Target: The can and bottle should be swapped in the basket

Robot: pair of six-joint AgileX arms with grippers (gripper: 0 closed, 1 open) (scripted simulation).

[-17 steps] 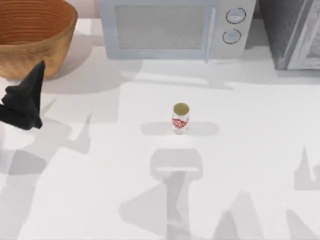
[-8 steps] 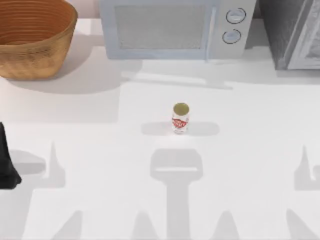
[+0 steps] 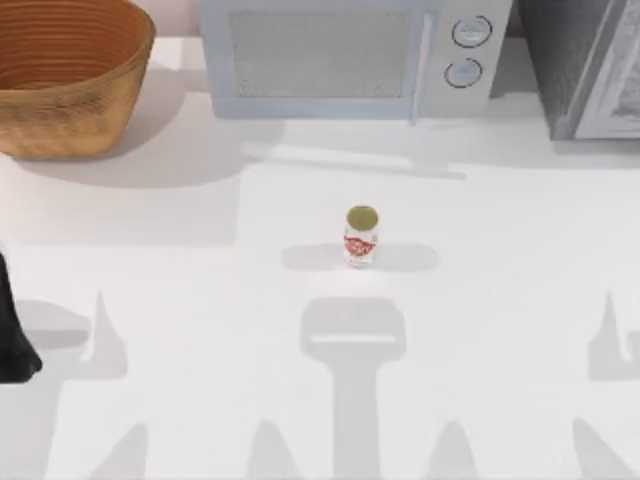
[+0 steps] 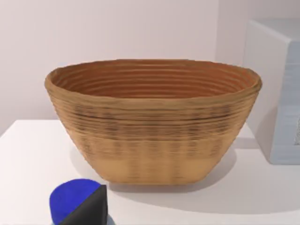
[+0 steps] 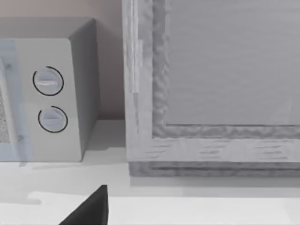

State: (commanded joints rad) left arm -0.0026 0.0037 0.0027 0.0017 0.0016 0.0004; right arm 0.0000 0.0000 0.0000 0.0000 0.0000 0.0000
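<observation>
The can [image 3: 361, 236] stands upright near the middle of the white surface [image 3: 500, 330], well apart from the basket [image 3: 70, 90], which sits at the far left corner beside the microwave [image 3: 345, 55]. From above, no bottle can be made out in the basket, though part of its inside falls beyond the frame edge.

The can is a small, rigid cylinder, probably light, with smooth, slippery printed sides. A light can tips easily if nudged off-centre, so the hold belongs on the side wall around mid-height, fingers on opposite sides and closing squarely. The gold top is no place to grip. A thin wall may dent under a hard squeeze, so a modest pinch should do.

The left gripper [image 3: 12, 340] is a dark shape at the left edge of the surface, nearer than the basket; whether its fingers are spread or pressed together I cannot tell. In the left wrist view a blue, rounded thing [image 4: 75, 200] sits right by the finger, possibly a bottle cap. The right wrist view faces a grey cabinet [image 5: 211, 84] next to the microwave's dials.
</observation>
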